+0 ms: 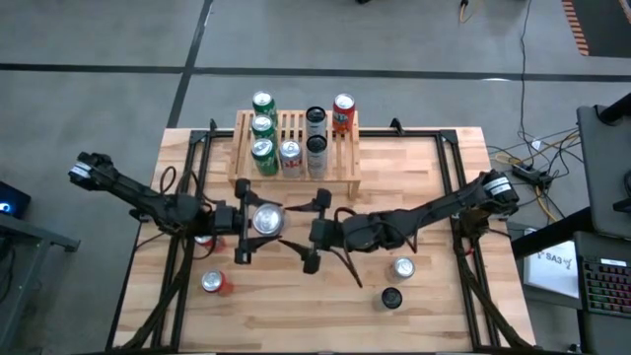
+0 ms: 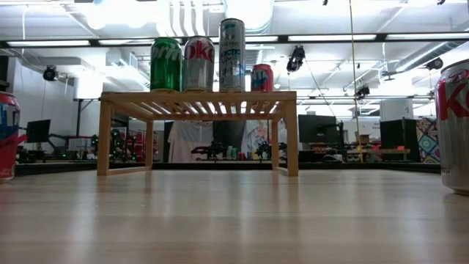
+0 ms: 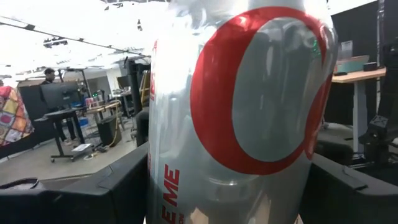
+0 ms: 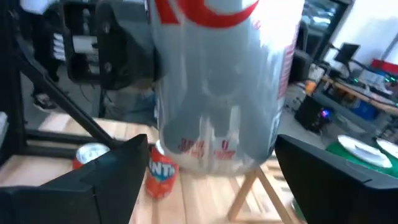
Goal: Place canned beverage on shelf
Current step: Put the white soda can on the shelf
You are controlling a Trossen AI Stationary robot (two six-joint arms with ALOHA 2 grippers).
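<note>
Left gripper (image 1: 245, 221) holds silver can (image 1: 266, 220) with red marking, fingers on both sides, above middle of table (image 1: 434, 306), in front of shelf (image 1: 296, 177). Can upright, held in air. Right gripper (image 1: 312, 234) just beside can on its right, fingers wide, apart from can as far as visible. In right wrist view can (image 4: 221, 87) sits between the fingers. Shelf at far edge, seven cans on it. Loose cans on table: two red ones (image 1: 214, 283), silver one (image 1: 402, 267), dark one (image 1: 391, 297).
</note>
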